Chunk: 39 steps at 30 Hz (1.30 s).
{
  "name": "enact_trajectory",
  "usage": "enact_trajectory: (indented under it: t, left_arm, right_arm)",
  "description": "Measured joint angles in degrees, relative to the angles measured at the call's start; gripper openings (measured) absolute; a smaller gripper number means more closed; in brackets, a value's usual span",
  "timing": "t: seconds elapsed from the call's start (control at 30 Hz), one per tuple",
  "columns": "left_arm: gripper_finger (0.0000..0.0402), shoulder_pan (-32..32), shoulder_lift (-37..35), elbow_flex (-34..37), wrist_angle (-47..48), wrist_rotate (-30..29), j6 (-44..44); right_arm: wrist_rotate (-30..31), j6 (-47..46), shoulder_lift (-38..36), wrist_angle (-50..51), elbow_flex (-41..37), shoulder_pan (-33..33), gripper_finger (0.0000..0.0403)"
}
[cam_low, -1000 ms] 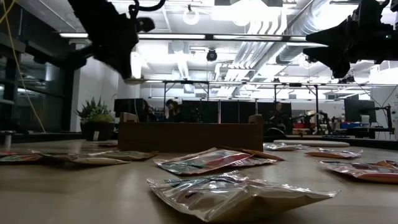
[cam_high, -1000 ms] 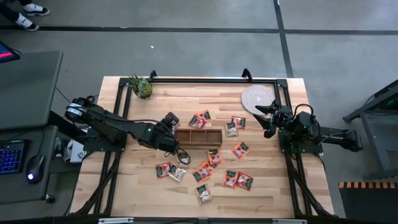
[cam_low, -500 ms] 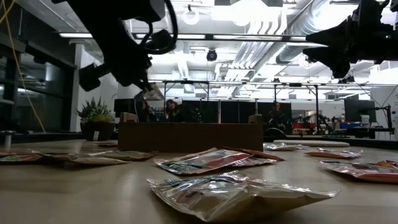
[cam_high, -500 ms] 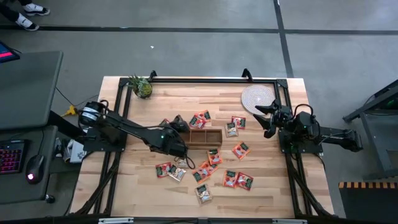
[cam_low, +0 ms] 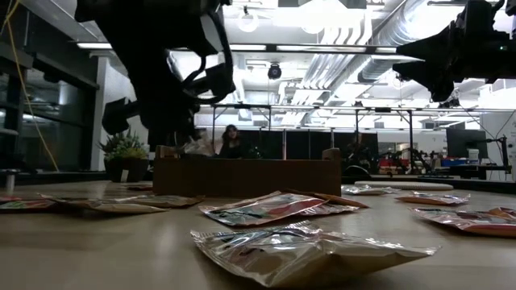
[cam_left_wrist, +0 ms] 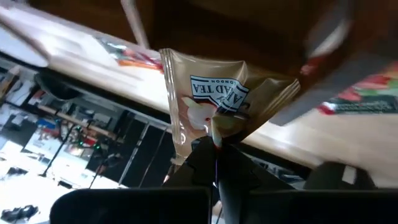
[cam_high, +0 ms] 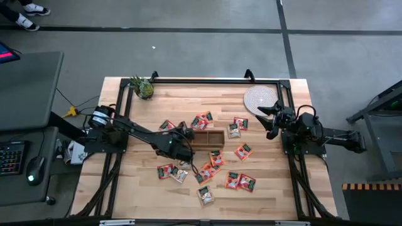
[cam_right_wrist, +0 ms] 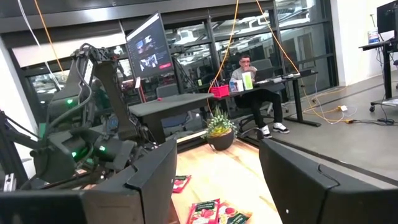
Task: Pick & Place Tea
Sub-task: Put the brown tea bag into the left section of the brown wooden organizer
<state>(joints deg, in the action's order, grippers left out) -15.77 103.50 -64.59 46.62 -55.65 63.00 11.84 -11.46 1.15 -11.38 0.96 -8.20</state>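
The room is a large workshop with a grey floor (cam_high: 207,47), ceiling pipes and strip lights, and dark desks with monitors beyond the counter; a person (cam_right_wrist: 249,84) sits at one desk in the right wrist view, and another desk with a keyboard (cam_high: 12,157) stands off the counter's left edge. The counter (cam_high: 157,194) is pale butcher-block wood inside a black frame (cam_high: 201,80). On it lie a long brown wooden box (cam_high: 204,139) near the middle, a round woven mat (cam_high: 259,98) at the far right corner, and a small potted plant (cam_high: 143,88) at the far left corner. The left arm (cam_high: 135,133) reaches across from the left, and the left hand (cam_high: 184,148) sits at the box's left end, just above it in the low view. It is clamped shut on one tea sachet (cam_left_wrist: 214,102), pinching the packet's lower edge so the packet stands up from the fingertips (cam_left_wrist: 214,165). The right arm rests at the counter's right edge, with the right hand (cam_high: 271,119) raised beside the mat, its fingers (cam_right_wrist: 155,180) spread wide and holding nothing. The other sachets (cam_high: 233,181) lie loose on the counter: a few behind the box, some to its right, and a cluster in front of it toward the near edge, all outside the box as far as can be told.
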Motion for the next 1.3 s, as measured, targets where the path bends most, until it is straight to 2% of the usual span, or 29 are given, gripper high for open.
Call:
enact_trajectory:
  t: [0.3,0.67,1.0,1.3]
  left_arm:
    - [0.0,0.0,-0.04,0.0,0.23,5.45,0.0]
    - [0.0,0.04,2.67,0.06,-1.34,5.63,4.27]
    - [0.0001,0.04,2.62,0.0,-2.2,7.02,4.13]
    - [0.0032,0.04,2.51,0.0,-1.98,10.29,0.81]
  right_arm:
    - [0.0,0.0,0.0,0.0,0.01,-0.01,0.0225]
    - [0.0,0.0,0.0,0.02,0.0,0.0,0.0225]
    - [0.0,0.0,0.02,0.02,0.0,0.01,0.0225]
    - [0.0,0.0,0.02,0.02,0.01,-0.01,0.0225]
